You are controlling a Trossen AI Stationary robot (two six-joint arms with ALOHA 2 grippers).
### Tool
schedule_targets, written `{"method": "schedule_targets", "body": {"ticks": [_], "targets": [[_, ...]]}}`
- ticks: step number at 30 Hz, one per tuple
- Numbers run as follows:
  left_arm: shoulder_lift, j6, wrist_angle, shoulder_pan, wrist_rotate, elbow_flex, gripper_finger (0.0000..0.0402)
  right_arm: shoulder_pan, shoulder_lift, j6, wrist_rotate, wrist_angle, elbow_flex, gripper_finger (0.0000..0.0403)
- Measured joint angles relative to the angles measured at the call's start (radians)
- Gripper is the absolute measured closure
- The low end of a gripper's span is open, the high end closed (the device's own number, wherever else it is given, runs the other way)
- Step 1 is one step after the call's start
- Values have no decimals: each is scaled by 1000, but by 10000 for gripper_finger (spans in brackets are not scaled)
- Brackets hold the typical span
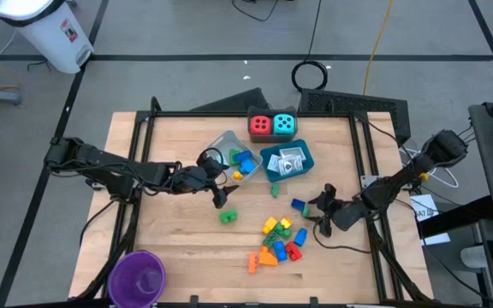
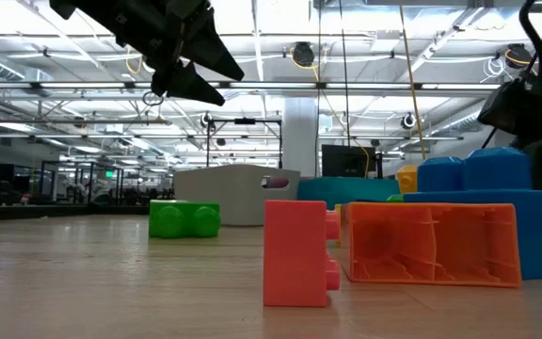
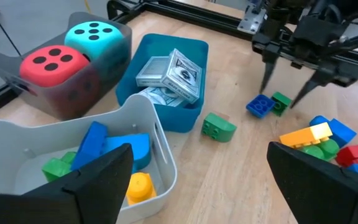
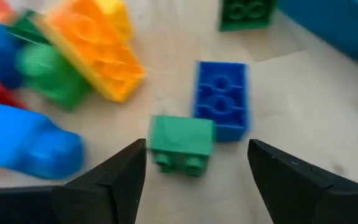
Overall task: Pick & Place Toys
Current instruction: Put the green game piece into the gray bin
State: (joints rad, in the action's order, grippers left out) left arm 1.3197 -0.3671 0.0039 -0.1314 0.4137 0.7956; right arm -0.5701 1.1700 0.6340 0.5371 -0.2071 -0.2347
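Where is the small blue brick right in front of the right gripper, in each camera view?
High view: the blue brick lies right of centre, just ahead of the right gripper.
Low view: it cannot be told apart from the other blue bricks at right.
Left wrist view: upper right, beside a small green brick.
Right wrist view: centre, beside that green brick.
Shared landmark: the blue tray.

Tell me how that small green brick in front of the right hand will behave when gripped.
The green brick looks like rigid plastic, so it probably won't deform. Its flat sides suit the open right hand; smooth faces might slip. Lying flat beside the blue brick, it is unlikely to roll.
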Motion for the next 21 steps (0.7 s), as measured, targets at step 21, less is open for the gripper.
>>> {"method": "schedule_targets", "body": {"ticks": [21], "targets": [[0,-4,-1,0,-1,0,25,66,254,-66,-11,-257,-4,173]]}}
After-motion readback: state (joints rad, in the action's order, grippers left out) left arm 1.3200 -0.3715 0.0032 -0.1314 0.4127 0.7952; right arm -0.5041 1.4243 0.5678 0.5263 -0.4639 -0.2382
